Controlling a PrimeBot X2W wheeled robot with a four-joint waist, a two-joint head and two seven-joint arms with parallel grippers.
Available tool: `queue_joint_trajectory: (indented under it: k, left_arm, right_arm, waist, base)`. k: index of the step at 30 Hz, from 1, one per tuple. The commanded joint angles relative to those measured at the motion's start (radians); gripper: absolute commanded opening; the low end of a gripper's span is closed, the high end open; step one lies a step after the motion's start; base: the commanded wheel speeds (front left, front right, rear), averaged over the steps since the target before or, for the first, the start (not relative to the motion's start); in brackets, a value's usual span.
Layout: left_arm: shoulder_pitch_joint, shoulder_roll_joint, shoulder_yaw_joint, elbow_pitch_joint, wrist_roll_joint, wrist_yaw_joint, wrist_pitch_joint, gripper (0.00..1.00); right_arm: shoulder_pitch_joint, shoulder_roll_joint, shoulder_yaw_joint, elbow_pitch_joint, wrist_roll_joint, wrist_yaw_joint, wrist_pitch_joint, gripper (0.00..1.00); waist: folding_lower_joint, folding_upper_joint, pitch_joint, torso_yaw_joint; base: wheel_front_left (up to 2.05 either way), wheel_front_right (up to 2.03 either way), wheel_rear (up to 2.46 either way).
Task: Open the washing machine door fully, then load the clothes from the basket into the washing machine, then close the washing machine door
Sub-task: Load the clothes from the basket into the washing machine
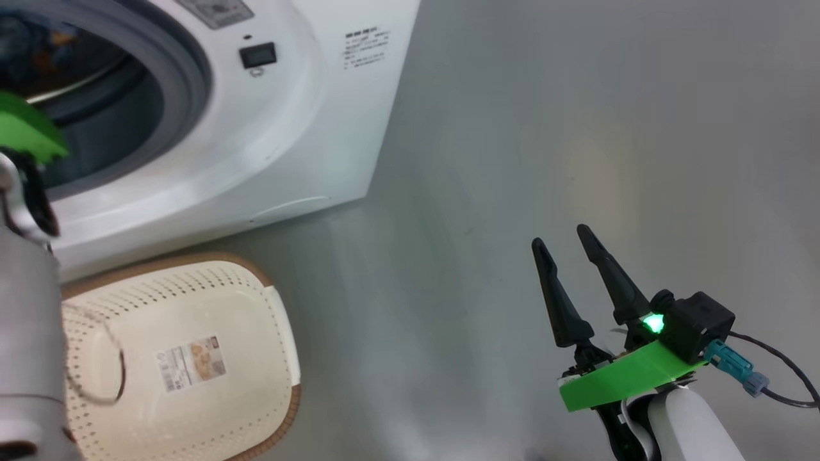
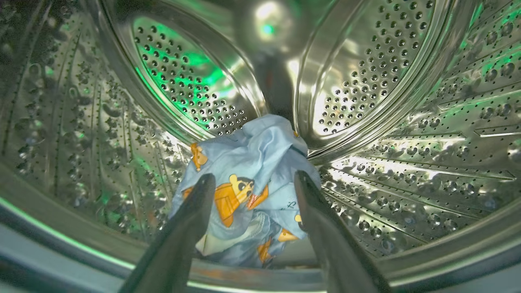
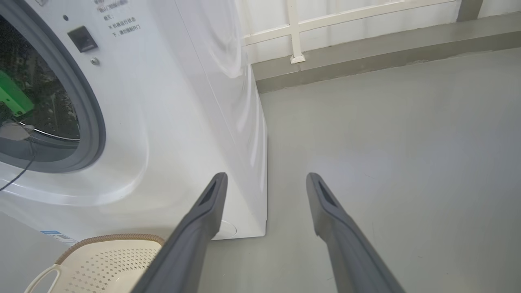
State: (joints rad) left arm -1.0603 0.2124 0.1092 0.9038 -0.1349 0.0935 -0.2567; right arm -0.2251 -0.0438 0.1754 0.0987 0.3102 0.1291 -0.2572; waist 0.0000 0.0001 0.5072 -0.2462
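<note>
Nearest, at the left gripper [image 2: 254,176]: jaws wide, gripping nothing, tips framing the clothes [image 2: 260,142]. Clothes heaped low at the front of the drum [image 2: 407,162], just behind the lip.

Risk there, as a guess: cloth snagging on a finger [image 2: 191,219] during withdrawal and dragging out over the ring [image 1: 186,83]. Or a fold lying on the lip and getting pinched once the door shuts. Could also clip the ring with the wrist if pulled out crooked. Farther out, basket [image 1: 211,282] on the floor [image 1: 512,128] just before the washer [image 1: 301,128], empty as far as visible, close enough to the arm's way out to get knocked.

Pose: left forearm [image 1: 25,320] running up the left edge of the head view, wrist reaching through the opening, fingers aimed at the heap. Right gripper [image 1: 560,235] well apart to the right, over bare floor, equally wide, empty, fingers pointing away from the body.
</note>
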Motion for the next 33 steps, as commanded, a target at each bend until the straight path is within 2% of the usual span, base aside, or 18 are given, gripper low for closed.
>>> queue_joint_trajectory:
  k: [1,9,20,26,33]
  left_arm:
    - [0.031,0.032,0.020,-0.025,-0.014,0.004,-0.005,1.00]
    - [0.159,-0.040,0.047,-0.066,-0.030,-0.002,-0.005,1.00]
    - [0.413,-0.133,0.051,-0.187,-0.036,-0.095,-0.005,1.00]
    - [0.541,-0.153,0.038,-0.245,-0.034,-0.121,-0.005,1.00]
    - [0.666,-0.161,0.009,-0.314,-0.051,-0.121,-0.005,1.00]
  right_arm:
    - [0.028,-0.006,0.012,-0.016,-0.002,0.002,-0.005,1.00]
    - [0.068,-0.006,-0.001,0.003,-0.023,0.002,-0.005,1.00]
    - [0.103,-0.006,-0.015,0.015,-0.050,0.002,-0.005,1.00]
    - [0.119,-0.006,-0.028,0.020,-0.059,0.002,-0.005,1.00]
    - [0.144,-0.006,-0.042,0.023,-0.066,0.002,-0.005,1.00]
  waist:
    - [0.0000,-0.0001,-0.048,0.036]
    - [0.0000,-0.0001,-0.136,0.085]
    - [0.0000,-0.0001,-0.232,0.161]
    - [0.0000,-0.0001,-0.279,0.181]
    - [0.0000,-0.0001,-0.331,0.209]
  base:
    - [0.00,0.00,0.00]
    - [0.00,0.00,0.00]
    - [0.00,0.00,0.00]
    - [0.00,0.00,0.00]
    - [0.00,0.00,0.00]
